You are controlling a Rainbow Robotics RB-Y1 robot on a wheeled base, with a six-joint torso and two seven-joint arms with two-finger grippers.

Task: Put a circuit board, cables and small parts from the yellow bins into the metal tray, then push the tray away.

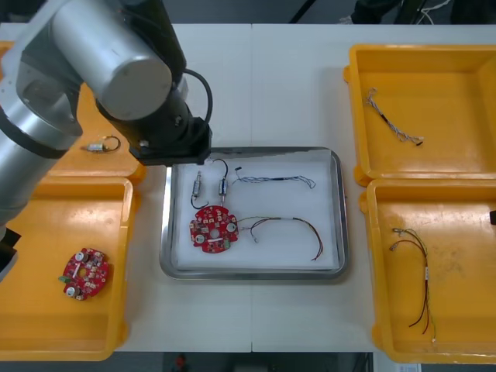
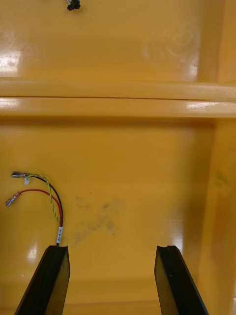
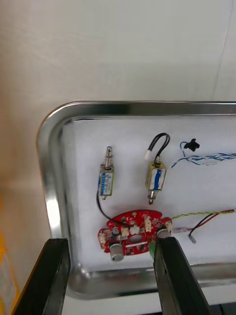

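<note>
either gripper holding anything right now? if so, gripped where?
Nothing held. Left gripper open over the metal tray, right gripper open over a yellow bin.

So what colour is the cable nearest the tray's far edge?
The cable is twisted blue and white; the left wrist view shows it best.

My metal tray (image 1: 256,273) lay flat, white inside. In its near left corner sat a round red circuit board (image 1: 212,229). Just beyond the board, two small metal parts (image 1: 198,184) lay side by side. A blue and white cable (image 1: 275,180) ran along its far side, with a red and yellow cable (image 1: 288,225) nearer me.
</note>
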